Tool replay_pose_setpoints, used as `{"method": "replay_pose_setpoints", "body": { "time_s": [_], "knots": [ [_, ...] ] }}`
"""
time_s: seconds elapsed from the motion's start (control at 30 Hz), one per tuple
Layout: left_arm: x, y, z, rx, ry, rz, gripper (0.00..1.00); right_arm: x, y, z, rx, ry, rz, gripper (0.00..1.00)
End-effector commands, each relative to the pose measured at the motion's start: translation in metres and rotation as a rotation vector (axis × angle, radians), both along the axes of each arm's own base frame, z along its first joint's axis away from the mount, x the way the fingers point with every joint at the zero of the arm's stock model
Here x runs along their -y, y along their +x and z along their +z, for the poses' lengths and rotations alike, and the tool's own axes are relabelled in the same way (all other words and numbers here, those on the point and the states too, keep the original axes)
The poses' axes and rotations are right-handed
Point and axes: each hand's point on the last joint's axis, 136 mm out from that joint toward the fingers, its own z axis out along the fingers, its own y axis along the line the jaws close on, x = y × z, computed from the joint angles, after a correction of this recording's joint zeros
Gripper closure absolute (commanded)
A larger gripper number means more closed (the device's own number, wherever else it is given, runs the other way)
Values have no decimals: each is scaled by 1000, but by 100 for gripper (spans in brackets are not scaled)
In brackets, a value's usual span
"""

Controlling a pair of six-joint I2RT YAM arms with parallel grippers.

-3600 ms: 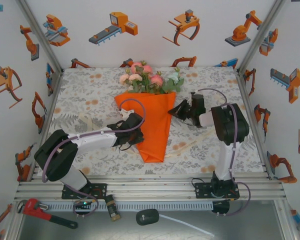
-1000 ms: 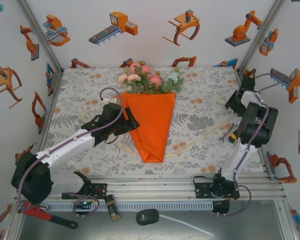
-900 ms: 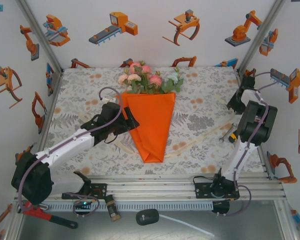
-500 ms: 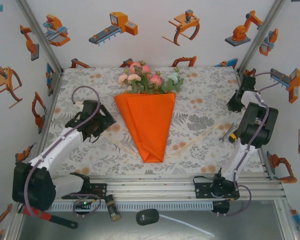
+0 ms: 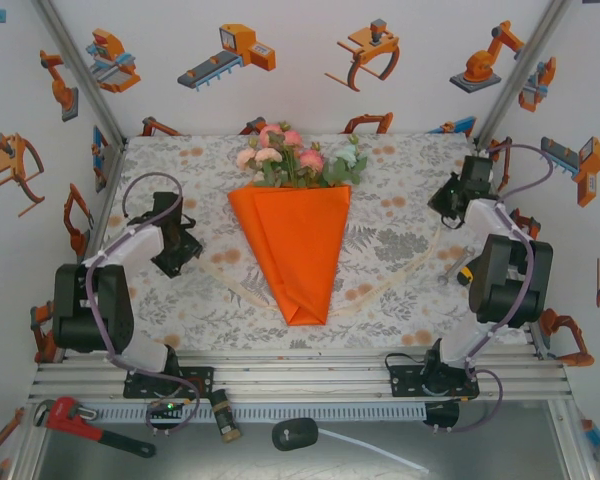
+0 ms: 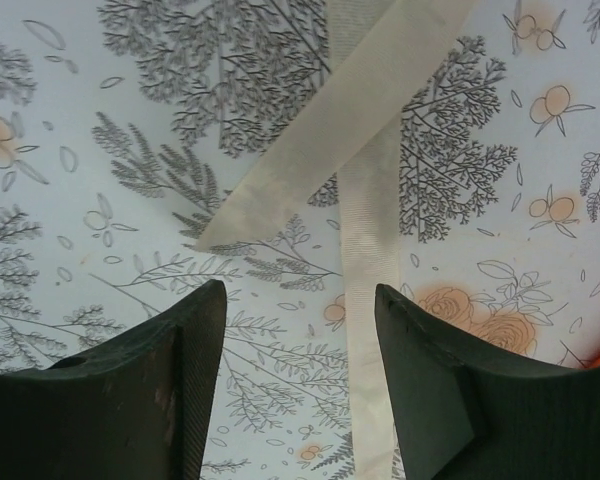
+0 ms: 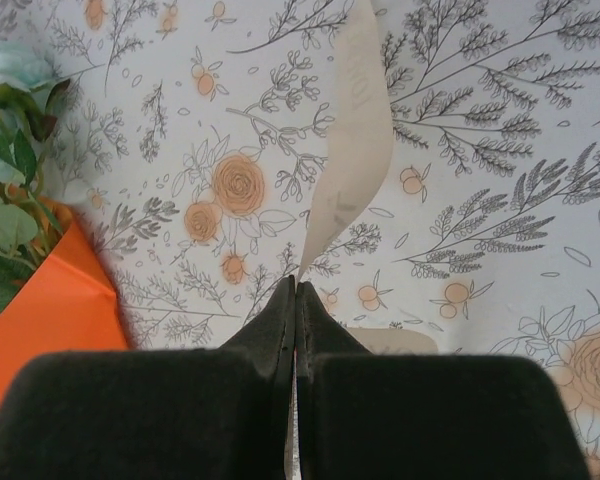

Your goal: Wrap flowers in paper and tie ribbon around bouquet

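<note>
The paper (image 5: 298, 250) was plain bright orange. At the paper's wide end the flowers (image 5: 285, 150) were pink and cream, one pale mint, with green leaves. The ribbon (image 6: 370, 230) was sheer cream-white. The desk (image 5: 200, 165) cloth was white, printed with grey sprigs and pale orange blossoms. The fingers (image 6: 150, 400) were black. The walls (image 5: 310, 100) were white with orange-and-blue robot drawings.
</note>
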Motion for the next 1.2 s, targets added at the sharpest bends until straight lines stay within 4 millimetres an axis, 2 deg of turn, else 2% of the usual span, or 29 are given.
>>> {"method": "replay_pose_setpoints", "body": {
  "time_s": [0.0,0.13,0.33,0.5,0.63,0.77,0.87,1.07,1.17],
  "knots": [
    [4,0,-1,-62,25,19,40,-2,8,12,60,23,-5,100],
    [24,2,-11,-93,-32,-14,40,0,10,15,71,15,-9,100],
    [30,-6,-28,-150,-40,25,49,2,13,20,85,8,-20,100],
    [37,8,-34,-125,-68,16,81,6,18,21,89,-6,-35,100],
    [40,37,-23,-50,-82,-12,100,19,35,29,114,-44,-73,100],
    [39,71,-11,18,-81,-24,100,37,60,42,160,-102,-121,100],
    [38,89,-7,36,-77,-27,100,46,77,45,189,-135,-146,100],
    [32,107,-3,66,-66,-23,100,52,116,49,234,-124,-157,100],
    [30,114,-1,83,-70,-23,100,55,129,49,238,-125,-163,100]
  ]
}}
